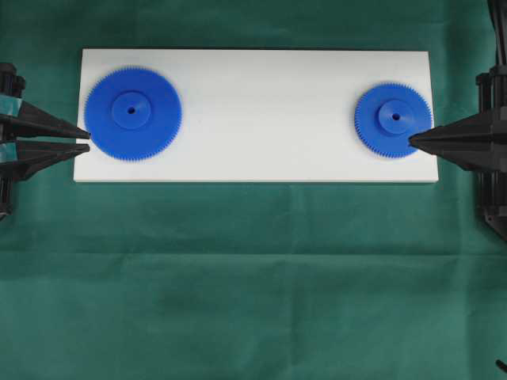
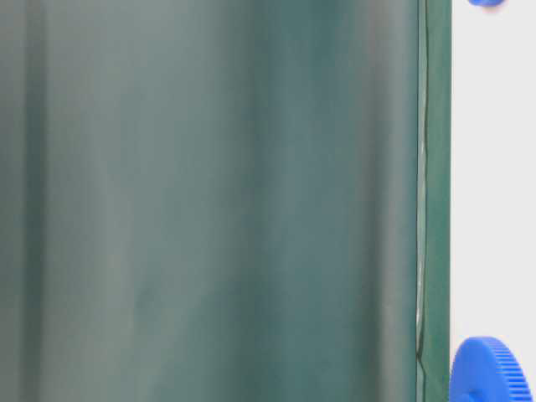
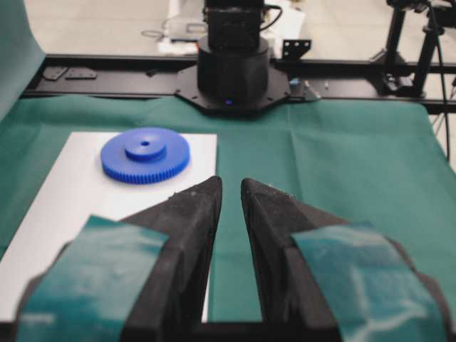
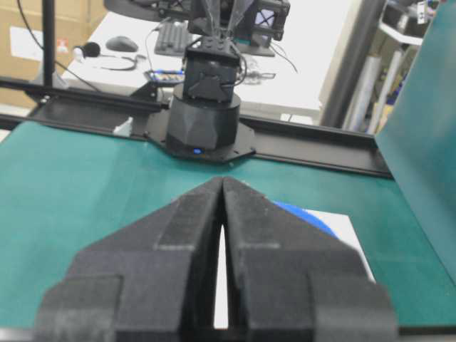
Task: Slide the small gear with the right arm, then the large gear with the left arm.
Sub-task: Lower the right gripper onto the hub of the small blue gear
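the right gripper (image 1: 412,141), fingers pressed into one wedge, hovers well above the table near the small gear (image 1: 393,119) at the white board's (image 1: 261,111) right end; the left gripper (image 1: 87,141), slightly parted, waits beside the large gear (image 1: 133,113).

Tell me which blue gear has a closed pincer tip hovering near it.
The small gear, at the board's right end: the right pincer, tips together, hovers near it. The large gear faces the slightly parted left pincer.
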